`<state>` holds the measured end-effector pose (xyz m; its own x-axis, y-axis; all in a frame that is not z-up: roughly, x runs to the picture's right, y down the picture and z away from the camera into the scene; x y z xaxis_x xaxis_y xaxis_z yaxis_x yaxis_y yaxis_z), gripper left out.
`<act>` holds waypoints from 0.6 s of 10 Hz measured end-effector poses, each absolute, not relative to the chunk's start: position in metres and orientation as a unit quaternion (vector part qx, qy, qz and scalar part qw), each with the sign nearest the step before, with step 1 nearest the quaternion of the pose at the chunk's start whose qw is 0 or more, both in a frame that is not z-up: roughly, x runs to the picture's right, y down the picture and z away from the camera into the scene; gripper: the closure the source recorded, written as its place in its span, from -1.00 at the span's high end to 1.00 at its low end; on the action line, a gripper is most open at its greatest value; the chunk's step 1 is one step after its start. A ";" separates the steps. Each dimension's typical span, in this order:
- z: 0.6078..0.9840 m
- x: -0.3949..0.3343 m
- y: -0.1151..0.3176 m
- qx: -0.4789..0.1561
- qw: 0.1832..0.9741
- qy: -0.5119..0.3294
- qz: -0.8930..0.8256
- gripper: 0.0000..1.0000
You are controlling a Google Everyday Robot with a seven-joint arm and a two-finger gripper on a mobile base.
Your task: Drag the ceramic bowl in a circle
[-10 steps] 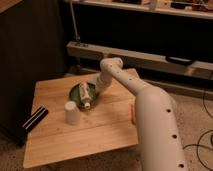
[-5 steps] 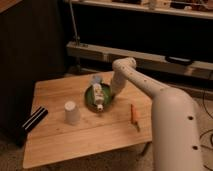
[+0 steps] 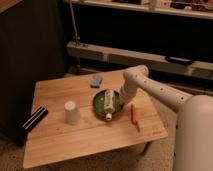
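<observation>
Single view. The camera sits high behind the arm (image 3: 160, 92), looking obliquely down at the table (image 3: 90, 140) from mid range; the whole tabletop is in frame. The hand (image 3: 120, 98) lies near frame centre, at the bowl (image 3: 99, 104) rim; shelving (image 3: 150, 55) stands beyond the hand.

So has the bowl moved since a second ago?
Yes: the bowl slid right, away from the white cup, toward the orange stick; gripper at its right rim.

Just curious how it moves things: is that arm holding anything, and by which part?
The gripper, shut, appears to pinch the ceramic bowl by its rim on the arm's side, beside the bottle lying in it.
</observation>
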<state>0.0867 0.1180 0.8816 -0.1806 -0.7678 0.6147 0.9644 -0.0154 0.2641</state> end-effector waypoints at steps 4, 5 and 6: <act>0.855 -0.022 0.139 -0.116 0.540 -0.378 -0.743 -0.84; 0.859 -0.050 0.135 -0.107 0.522 -0.387 -0.752 -0.84; 0.865 -0.073 0.129 -0.099 0.511 -0.393 -0.758 -0.84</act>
<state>-0.0732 0.1289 0.8645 -0.4579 -0.6969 0.5519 0.8524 -0.1679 0.4953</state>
